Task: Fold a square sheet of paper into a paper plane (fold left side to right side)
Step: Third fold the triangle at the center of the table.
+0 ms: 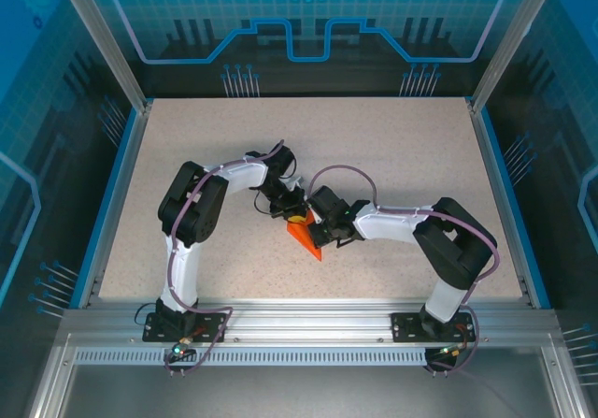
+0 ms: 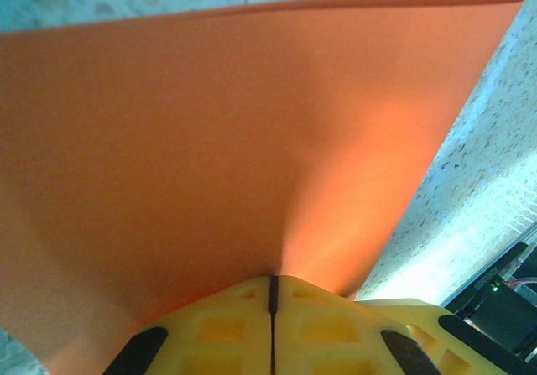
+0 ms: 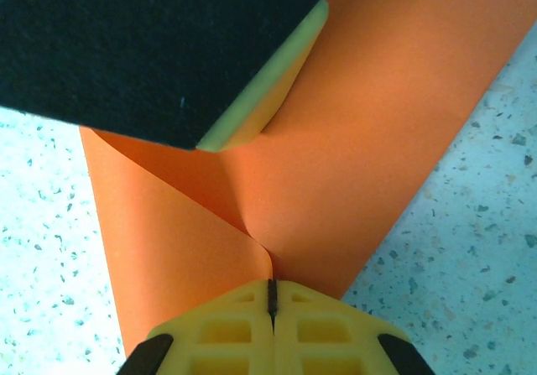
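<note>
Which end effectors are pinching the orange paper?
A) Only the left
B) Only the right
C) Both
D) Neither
C: the left end effector and the right end effector each show jaws shut with the orange paper caught between them.

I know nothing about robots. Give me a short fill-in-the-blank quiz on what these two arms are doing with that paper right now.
1. The sheet of paper is bright ____ in colour.
2. The left gripper and the right gripper each pinch the paper, so both are ____, not open.
3. The fingers of both grippers are coloured ____.

Missing words: orange; shut; yellow.
</note>
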Controlling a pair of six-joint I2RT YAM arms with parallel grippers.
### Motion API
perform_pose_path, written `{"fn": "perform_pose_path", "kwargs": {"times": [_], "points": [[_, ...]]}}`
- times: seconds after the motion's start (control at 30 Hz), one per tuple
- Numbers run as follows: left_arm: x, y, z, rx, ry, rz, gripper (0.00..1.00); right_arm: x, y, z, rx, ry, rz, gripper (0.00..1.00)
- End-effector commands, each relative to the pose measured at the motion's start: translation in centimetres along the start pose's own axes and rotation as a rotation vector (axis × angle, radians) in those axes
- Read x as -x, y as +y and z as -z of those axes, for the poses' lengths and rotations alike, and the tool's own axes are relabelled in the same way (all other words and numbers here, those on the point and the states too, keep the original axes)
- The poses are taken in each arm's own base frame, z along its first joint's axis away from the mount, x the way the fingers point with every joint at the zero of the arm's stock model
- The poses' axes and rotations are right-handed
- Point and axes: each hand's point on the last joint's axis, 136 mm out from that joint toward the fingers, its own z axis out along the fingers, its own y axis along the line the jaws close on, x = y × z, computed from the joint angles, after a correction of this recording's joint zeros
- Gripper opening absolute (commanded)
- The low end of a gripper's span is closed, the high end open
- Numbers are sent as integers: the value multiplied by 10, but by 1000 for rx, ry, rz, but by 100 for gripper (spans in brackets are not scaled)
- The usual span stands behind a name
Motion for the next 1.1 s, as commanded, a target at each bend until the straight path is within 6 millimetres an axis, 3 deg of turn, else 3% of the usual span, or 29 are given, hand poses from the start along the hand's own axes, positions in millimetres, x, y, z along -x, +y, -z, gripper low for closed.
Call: {"fn": "perform_pose_path", "kwargs": {"times": [0.0, 0.53, 1.07], "points": [[-12, 25, -21, 92, 52, 26, 8, 8, -7, 1, -25, -7, -25, 0], [-13, 25, -21, 94, 51, 27, 8, 13, -6, 10, -26, -21, -2, 0], [-14, 24, -21, 96, 54, 21, 8, 8, -7, 4, -37, 0, -3, 0]]}}
